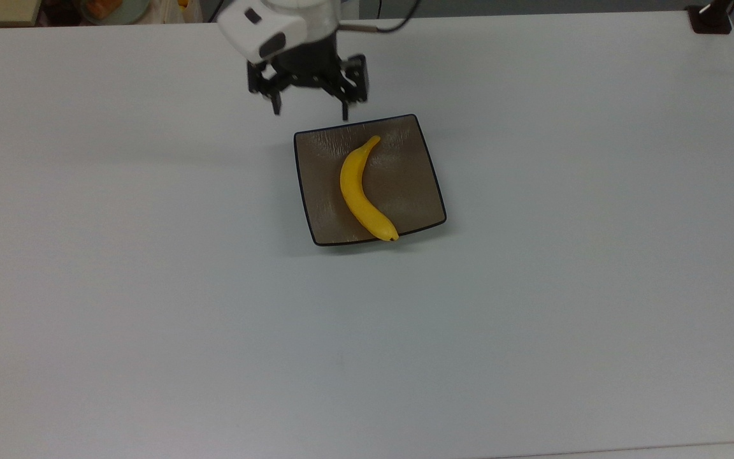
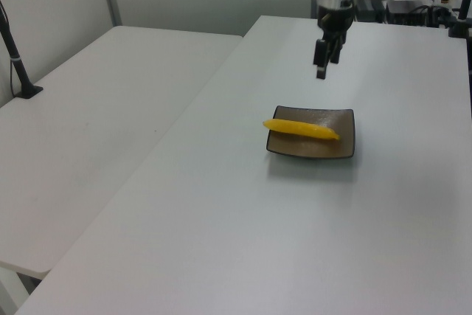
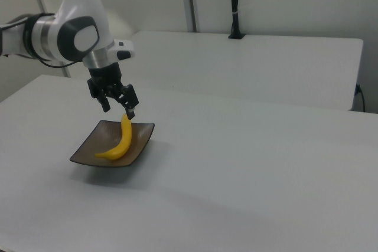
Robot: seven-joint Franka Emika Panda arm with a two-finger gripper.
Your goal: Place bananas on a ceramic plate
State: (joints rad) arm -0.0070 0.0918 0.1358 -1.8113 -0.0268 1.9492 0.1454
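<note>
Surrounding the ceramic plate (image 1: 427, 182) on every side is bare white table (image 1: 150, 287), so nothing lies between it and the gripper (image 1: 309, 111), which hangs in the air beyond the plate's far edge in the top view, near the top view's upper left corner of the plate. Its two fingers (image 1: 276, 105) are spread wide apart with nothing between them, pointing down. In the left view the gripper (image 2: 322, 71) sits above and behind the plate (image 2: 346, 145), well clear of it; in the right view the gripper (image 3: 117, 109) hangs over the plate's far side (image 3: 88, 149). A second white table (image 2: 88, 130) stands beside the main one on the left view's left, with a dark post (image 2: 15, 49) clamped at its edge. A black cable (image 1: 399, 25) trails from the arm at the top view's upper edge. The bananas (image 1: 360, 191) lie on the plate, a single yellow fruit resting across its middle. Its long axis runs from the plate's far edge to its near edge in the top view, slanting slightly toward the top view's right as it comes nearer. The small dark tip (image 1: 394, 238) reaches the near rim, the narrow stem end (image 1: 374, 139) points toward the gripper, and the curve bulges toward the top view's left. In the left view the bananas (image 2: 299, 129) stretch across the plate; in the right view they (image 3: 118, 143) curve over its centre.
</note>
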